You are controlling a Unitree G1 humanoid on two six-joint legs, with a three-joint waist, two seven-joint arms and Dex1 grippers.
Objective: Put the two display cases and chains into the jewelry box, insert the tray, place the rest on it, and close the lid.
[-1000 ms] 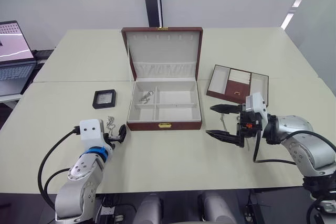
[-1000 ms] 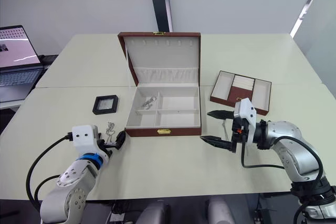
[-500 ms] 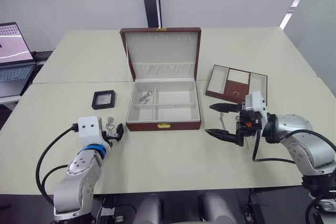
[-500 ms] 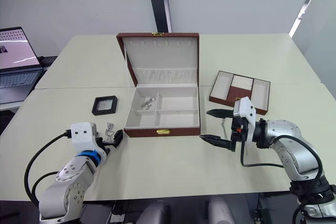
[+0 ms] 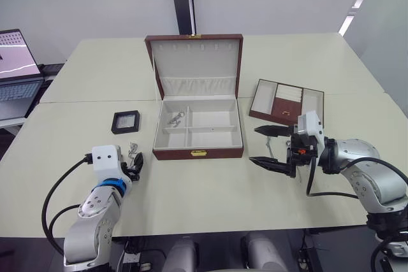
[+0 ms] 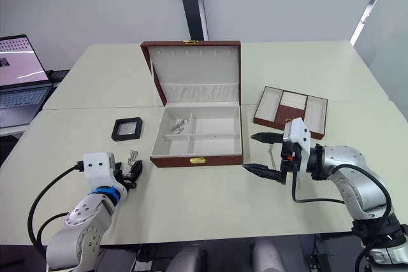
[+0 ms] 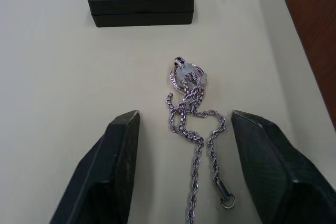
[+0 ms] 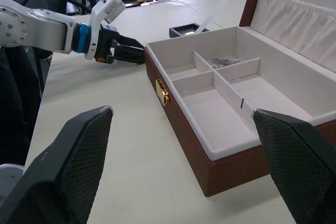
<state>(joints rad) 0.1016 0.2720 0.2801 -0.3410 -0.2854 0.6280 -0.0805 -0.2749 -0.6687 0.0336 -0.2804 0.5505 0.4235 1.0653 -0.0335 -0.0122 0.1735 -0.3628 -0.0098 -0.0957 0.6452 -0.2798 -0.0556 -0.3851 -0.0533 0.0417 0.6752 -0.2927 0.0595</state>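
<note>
Silver chain (image 7: 194, 124) runs out of view | left end effector (image 7: 184, 129) wide astride | right end effector (image 5: 266, 146) wide

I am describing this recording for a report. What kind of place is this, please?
Probably an office or lab room: pale tables pushed together, an open laptop on a side desk, plain walls. The jewelry box looks staged for robot practice.
</note>
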